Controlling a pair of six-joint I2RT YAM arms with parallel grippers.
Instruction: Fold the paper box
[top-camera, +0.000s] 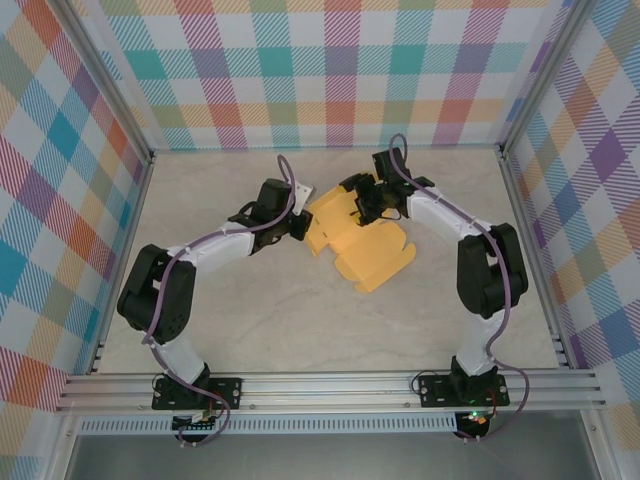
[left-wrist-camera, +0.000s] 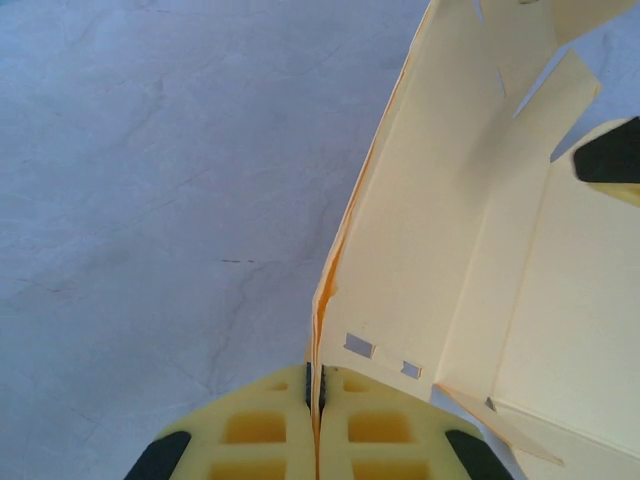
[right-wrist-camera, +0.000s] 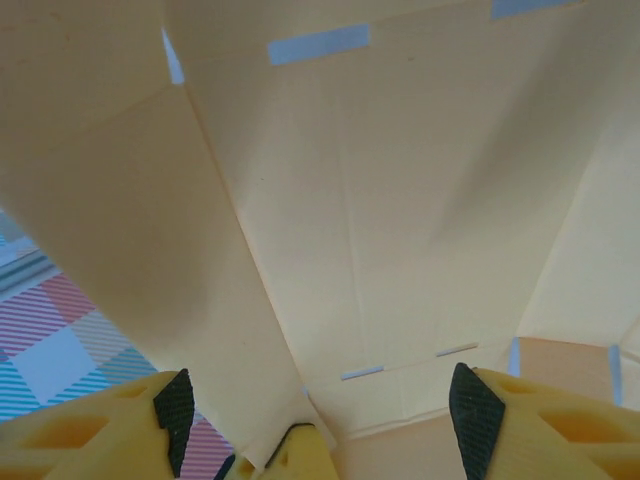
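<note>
1. Top external view: the paper box (top-camera: 372, 255) is lying on the bench (top-camera: 250, 320), slightly toward the far side and between the two arms. It's a partly folded yellow-orange card, with flaps spreading toward the near right.
2. The left hand (top-camera: 297, 228) is sitting at the box's left edge. The right hand (top-camera: 362, 205) is sitting over its far end.
3. Left wrist view: the left hand (left-wrist-camera: 315, 395) is clamping together on the edge of a raised side panel. The card edge is running straight into the seam between the pads, with no gap showing.
4. Same view: that panel of the paper box (left-wrist-camera: 470, 260) is standing up off the bench (left-wrist-camera: 150, 200) and rising toward the upper right. Small slots are showing near its lower fold line.
5. Right wrist view: the right hand (right-wrist-camera: 322, 405) is holding its fingers well apart, pinching nothing. Box panels (right-wrist-camera: 400, 220) are facing the camera close up, and a creased corner is dipping in between the fingers, nearer the left one. I can't tell if it's touching.
6. A plaid wall (right-wrist-camera: 60, 340) is peeking past the card at lower left.
</note>
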